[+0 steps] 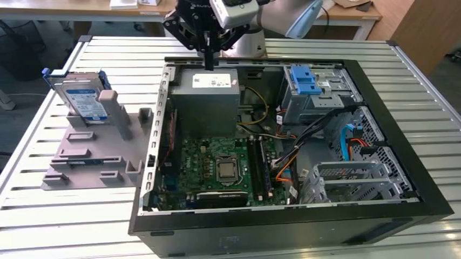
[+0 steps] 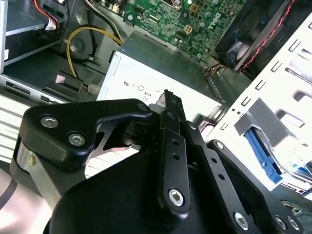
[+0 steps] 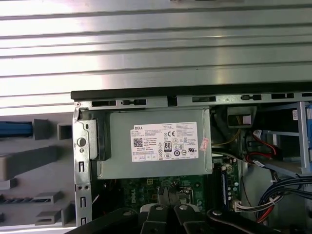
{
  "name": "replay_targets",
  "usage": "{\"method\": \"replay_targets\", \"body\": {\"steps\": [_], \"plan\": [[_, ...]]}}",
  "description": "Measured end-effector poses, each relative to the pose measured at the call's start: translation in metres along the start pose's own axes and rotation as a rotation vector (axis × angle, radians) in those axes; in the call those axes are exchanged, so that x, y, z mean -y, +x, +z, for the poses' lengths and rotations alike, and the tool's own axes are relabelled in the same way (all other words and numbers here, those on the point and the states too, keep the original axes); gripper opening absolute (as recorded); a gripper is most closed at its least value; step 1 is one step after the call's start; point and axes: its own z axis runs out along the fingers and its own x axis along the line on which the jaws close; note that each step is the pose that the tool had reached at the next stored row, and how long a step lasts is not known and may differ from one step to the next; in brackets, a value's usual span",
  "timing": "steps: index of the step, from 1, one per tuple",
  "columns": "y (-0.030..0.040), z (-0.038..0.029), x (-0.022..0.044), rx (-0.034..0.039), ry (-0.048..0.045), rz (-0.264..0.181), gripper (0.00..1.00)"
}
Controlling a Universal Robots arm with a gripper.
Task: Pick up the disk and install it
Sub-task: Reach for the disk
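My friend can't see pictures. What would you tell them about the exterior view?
The robot's gripper hangs over the grey power supply box inside an open computer case. The disk stands in a grey holder on the table, at the exterior view's left.

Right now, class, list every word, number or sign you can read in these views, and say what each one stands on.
White sticker on the grey power supply box: rows of print, a barcode and round marks, too small to quote reliably.
Blue-and-white label on the disk: print too small to read.
Motherboard: "DELL"; other markings too fine to read.
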Motion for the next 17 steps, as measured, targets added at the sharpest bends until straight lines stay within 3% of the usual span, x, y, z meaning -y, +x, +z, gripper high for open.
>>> {"method": "replay_targets", "body": {"steps": [17], "plan": [[0.0086,-0.0002,0.0007,0.0,0.0,0.0,0.11]]}}
